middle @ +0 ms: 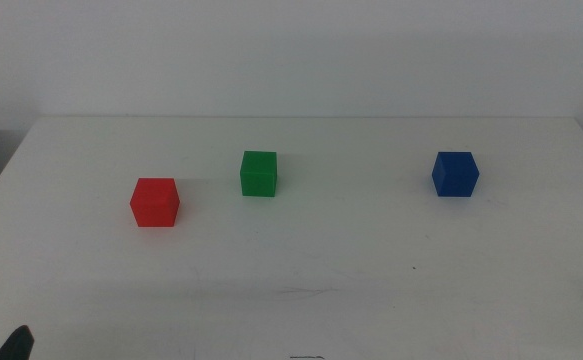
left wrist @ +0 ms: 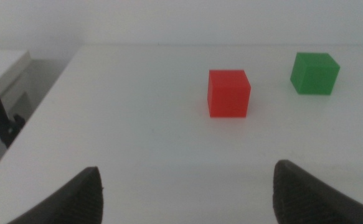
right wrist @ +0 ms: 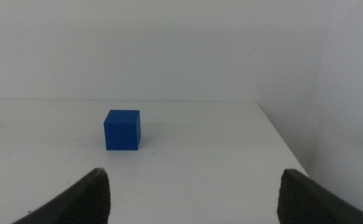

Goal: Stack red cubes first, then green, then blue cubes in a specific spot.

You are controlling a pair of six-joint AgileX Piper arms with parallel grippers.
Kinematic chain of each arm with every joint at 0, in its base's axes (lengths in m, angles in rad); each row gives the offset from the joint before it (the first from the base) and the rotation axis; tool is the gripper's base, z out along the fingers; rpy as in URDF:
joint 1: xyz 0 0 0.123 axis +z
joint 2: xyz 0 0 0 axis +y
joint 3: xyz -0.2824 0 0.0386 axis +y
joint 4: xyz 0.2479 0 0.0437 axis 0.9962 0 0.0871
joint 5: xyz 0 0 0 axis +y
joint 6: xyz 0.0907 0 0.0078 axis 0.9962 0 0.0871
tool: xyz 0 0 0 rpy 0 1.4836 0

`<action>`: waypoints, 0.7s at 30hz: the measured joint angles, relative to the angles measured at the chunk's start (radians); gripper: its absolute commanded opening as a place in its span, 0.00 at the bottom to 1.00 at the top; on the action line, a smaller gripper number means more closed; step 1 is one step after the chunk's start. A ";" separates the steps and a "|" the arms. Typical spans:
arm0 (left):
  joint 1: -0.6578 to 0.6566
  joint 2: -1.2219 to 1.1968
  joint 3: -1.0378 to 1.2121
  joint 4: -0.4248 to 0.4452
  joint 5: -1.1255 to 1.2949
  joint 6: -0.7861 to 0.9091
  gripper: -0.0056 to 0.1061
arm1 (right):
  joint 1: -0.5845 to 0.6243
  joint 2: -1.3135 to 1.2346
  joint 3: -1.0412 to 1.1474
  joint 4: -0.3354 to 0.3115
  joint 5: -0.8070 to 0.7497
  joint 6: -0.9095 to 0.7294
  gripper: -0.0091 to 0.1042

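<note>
Two dark jaws of the left gripper point(left wrist: 187, 193) stand spread wide apart, low over the white table point(middle: 301, 280), holding nothing. It faces the red cube point(left wrist: 229, 93), likely since red goes first. Just past it sits the green cube point(left wrist: 315, 73). Over on the other side, the right gripper point(right wrist: 190, 196) is wide apart too, facing the blue cube point(right wrist: 121, 129). All three cubes sit apart, none stacked.

Red cube point(middle: 155, 202), green cube point(middle: 259, 173) and blue cube point(middle: 455, 174) are plain and matte; the table point(middle: 301, 270) is plain white; gripper jaws are dark.
</note>
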 measured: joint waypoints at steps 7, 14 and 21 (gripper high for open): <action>0.000 0.213 -0.163 -0.013 0.007 0.001 0.89 | 0.000 0.000 0.000 0.000 0.000 0.000 0.89; 0.000 0.446 -0.387 -0.003 0.131 0.003 0.89 | 0.000 0.000 0.000 0.000 0.000 0.000 0.89; 0.000 0.640 -0.611 -0.002 0.334 0.009 0.89 | 0.000 0.000 0.000 0.000 0.000 0.000 0.89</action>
